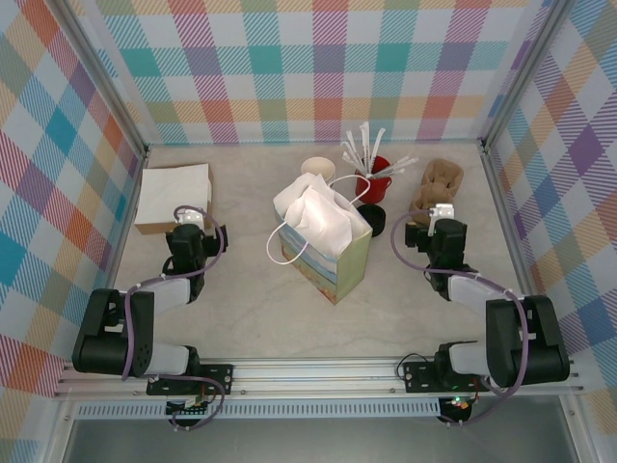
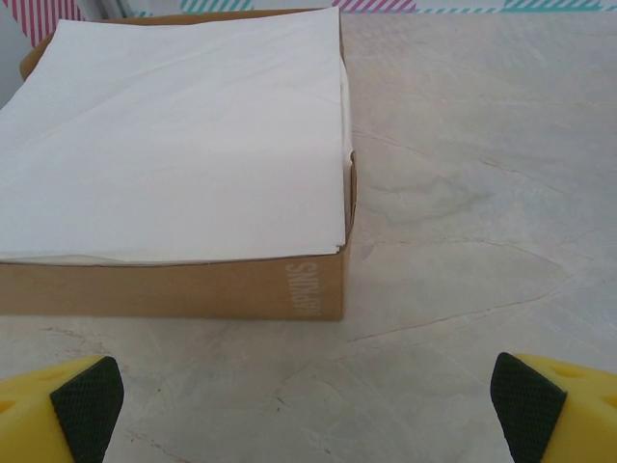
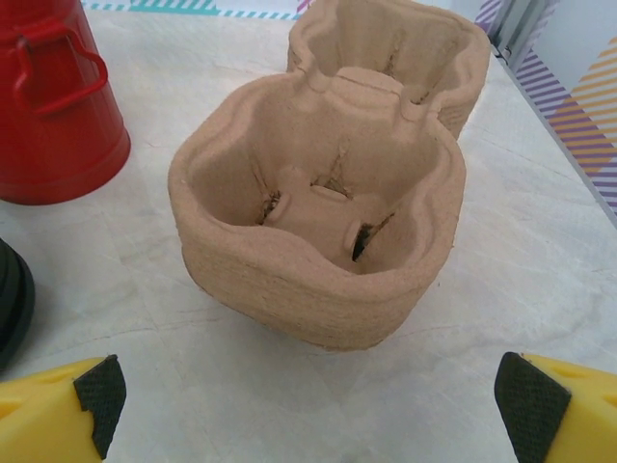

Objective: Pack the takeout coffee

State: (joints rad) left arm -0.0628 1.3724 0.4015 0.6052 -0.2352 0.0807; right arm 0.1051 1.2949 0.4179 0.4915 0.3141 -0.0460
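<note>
The takeout coffee is a small cream paper cup (image 1: pixel 318 168) standing just behind the tall paper bag (image 1: pixel 323 243), which holds white tissue. From above the cup's top looks cream. A round black lid (image 1: pixel 374 220) lies to the right of the bag, and its edge (image 3: pixel 10 301) shows in the right wrist view. My left gripper (image 1: pixel 192 216) (image 2: pixel 308 405) is open over bare table in front of the napkin box. My right gripper (image 1: pixel 437 211) (image 3: pixel 308 400) is open, facing the pulp cup carrier (image 3: pixel 323 207), with nothing between its fingers.
A brown box of white napkins (image 1: pixel 174 196) (image 2: pixel 174 145) sits at the back left. A red cup (image 1: pixel 374 174) (image 3: pixel 53 101) of white stirrers stands behind the black lid. The carrier (image 1: pixel 441 181) is at the back right. Plaid walls enclose the table (image 1: pixel 241 318).
</note>
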